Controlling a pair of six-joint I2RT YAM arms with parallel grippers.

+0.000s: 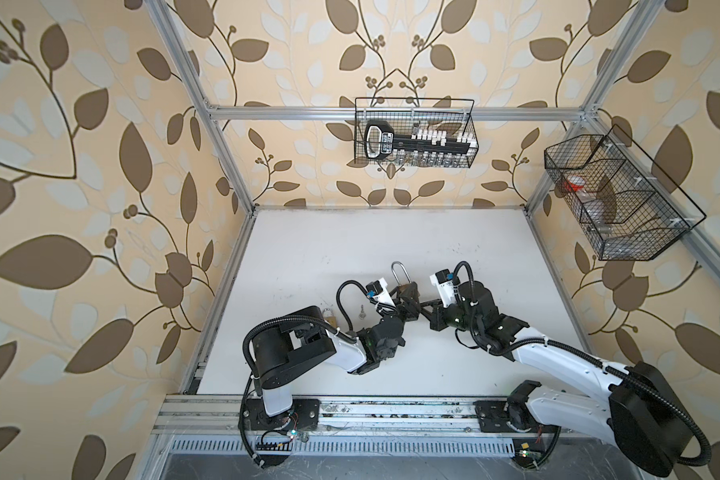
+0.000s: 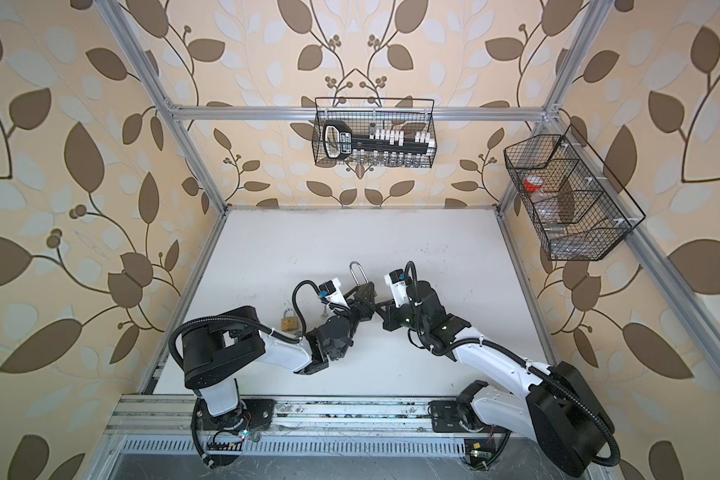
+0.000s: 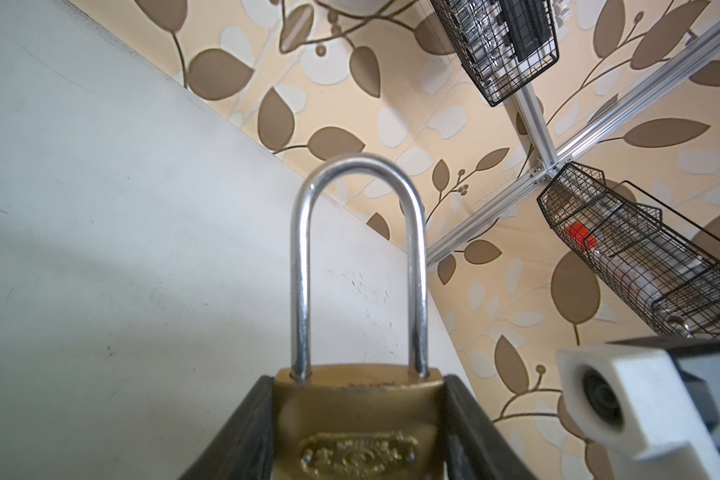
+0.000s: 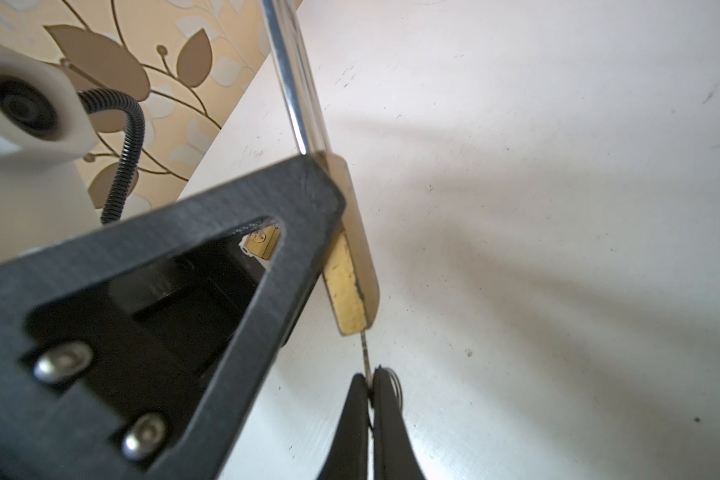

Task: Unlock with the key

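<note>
Clamped brass padlock [image 3: 356, 419] with long steel shackle [image 3: 300, 291] between left gripper's [image 3: 358, 386] jaws, above white table [image 1: 308, 249]. Pinched thin silver key [image 4: 365, 351] in right gripper's [image 4: 370, 384] closed jaws, blade tip at lock's keyway. Found 2 shackle legs seated; judged insertion begun, turning left.

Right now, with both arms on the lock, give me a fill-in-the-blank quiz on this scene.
The left claw grips a long-shackled ___.
The right claw pinches the ___ at its underside.
Its shackle is ___.
A smaller padlock lies on the ___.
Missing: padlock; key; closed; table.
</note>
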